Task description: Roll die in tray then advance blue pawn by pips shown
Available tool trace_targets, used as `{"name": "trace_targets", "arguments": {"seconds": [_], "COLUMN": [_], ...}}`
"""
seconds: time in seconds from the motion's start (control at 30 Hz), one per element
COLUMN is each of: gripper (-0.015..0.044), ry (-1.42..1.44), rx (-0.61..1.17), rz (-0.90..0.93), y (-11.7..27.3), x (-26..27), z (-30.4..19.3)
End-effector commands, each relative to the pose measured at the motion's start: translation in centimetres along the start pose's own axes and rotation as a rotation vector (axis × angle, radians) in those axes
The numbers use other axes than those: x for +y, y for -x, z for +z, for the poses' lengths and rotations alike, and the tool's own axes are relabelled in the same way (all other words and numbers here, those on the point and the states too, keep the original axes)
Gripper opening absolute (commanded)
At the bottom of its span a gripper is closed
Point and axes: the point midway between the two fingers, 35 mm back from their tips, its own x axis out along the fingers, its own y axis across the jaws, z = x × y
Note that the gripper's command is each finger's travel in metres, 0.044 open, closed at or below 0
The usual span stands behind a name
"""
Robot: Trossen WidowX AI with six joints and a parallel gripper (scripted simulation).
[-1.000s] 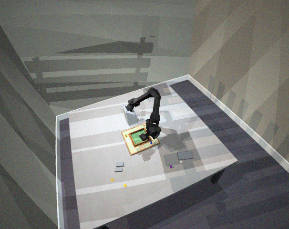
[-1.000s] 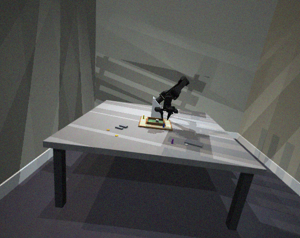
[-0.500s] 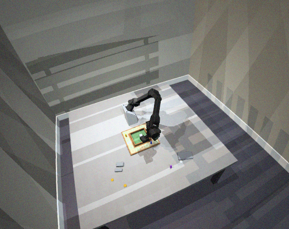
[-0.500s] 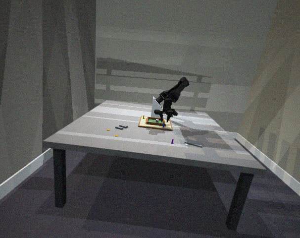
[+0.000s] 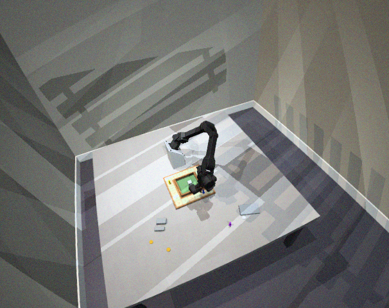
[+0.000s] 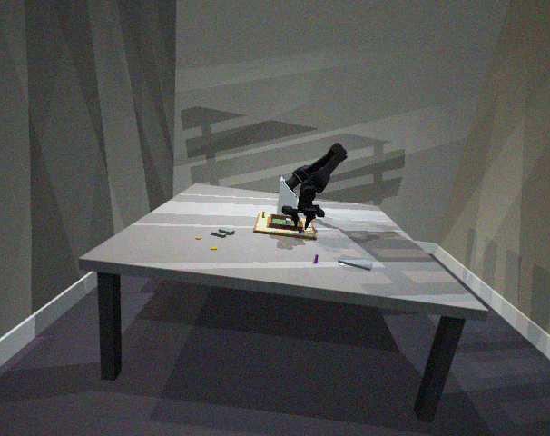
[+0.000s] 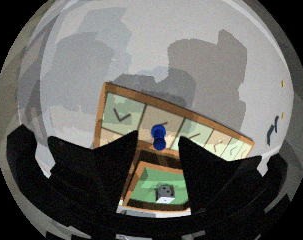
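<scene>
The blue pawn (image 5: 203, 192) (image 6: 299, 230) (image 7: 159, 135) stands upright on a square of the board (image 5: 181, 203) (image 6: 261, 229) (image 7: 116, 107), one square from the corner. My gripper (image 6: 300, 228) (image 7: 159, 138) is open and points down over it. In the wrist view the pawn shows between the fingertips, with a gap on both sides. The die (image 5: 189, 181) (image 6: 288, 221) (image 7: 165, 192) rests in the green tray (image 5: 188, 193) (image 7: 132, 185). It shows a shaded face with several pips and a bright white face; I cannot read the top count.
A yellow pawn (image 5: 169, 182) (image 6: 263, 214) stands on the board's far left part. A purple pawn (image 5: 230, 224) (image 6: 315, 259) and a grey slab (image 5: 249, 209) (image 6: 355, 264) are at the front right. Two grey blocks (image 5: 161, 221) (image 5: 159, 228) and two yellow discs (image 5: 151, 242) (image 5: 168, 249) lie front left.
</scene>
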Motion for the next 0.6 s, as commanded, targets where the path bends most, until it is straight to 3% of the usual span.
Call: {"name": "trace_targets", "arguments": {"seconds": [0.0,0.13,0.3,0.57], "gripper": [0.02,0.02,0.0069,0.0015], "ry": [-0.007,-0.007,-0.007,-0.007], "rx": [0.001,0.001,0.001,0.001], "rz": [0.004,0.004,0.004,0.004], "y": [-0.67,-1.07,-1.07,-1.07], "x": [-0.04,-0.03,-0.03,-0.03], "z": [-0.13,-0.15,-0.15,-0.15]}}
